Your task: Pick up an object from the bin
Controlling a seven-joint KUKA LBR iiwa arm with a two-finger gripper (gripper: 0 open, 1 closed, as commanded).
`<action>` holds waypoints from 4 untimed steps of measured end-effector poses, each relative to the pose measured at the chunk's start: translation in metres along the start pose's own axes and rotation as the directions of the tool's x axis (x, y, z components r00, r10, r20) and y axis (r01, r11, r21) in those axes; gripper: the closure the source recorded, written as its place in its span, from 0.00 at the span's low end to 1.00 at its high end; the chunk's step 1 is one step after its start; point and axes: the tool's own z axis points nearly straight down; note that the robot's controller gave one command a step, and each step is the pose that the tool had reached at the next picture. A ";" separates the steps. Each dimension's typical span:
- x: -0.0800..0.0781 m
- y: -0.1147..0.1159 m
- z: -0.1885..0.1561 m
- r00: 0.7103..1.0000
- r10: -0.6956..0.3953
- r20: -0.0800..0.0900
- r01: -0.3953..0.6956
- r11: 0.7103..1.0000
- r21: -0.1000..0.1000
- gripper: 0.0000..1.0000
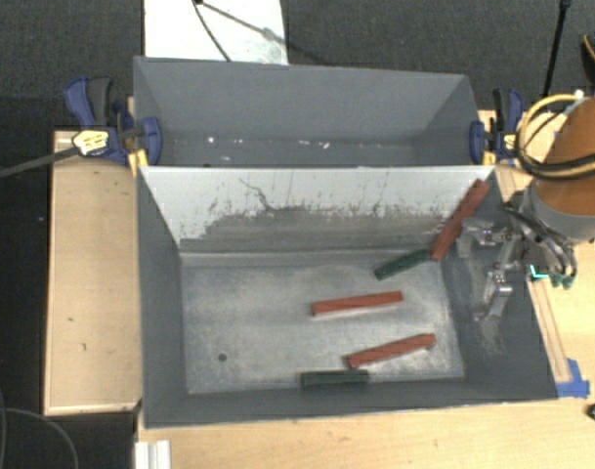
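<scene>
Rightward, the gripper (493, 296) is seen over the bin wall (512, 360) near a leaning red stick (460, 221); its state cannot be judged.

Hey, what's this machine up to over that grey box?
A robot arm reaches in from the right to pick something out of the metal bin. Its gripper hangs over the bin's right sloping wall, and as far as I can see it carries nothing yet. Nearest to it are a red stick leaning in the back right corner and a dark green stick just below it. Three more sticks lie on the floor.
</scene>
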 end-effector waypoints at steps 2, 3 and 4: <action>0.019 0.055 0.115 0.975 -0.221 0.007 0.221 0.975 0.003 1.00; 0.020 0.055 0.115 0.974 -0.224 0.006 0.224 0.974 0.002 0.00; 0.020 0.056 0.115 0.973 -0.229 0.006 0.229 0.973 0.002 1.00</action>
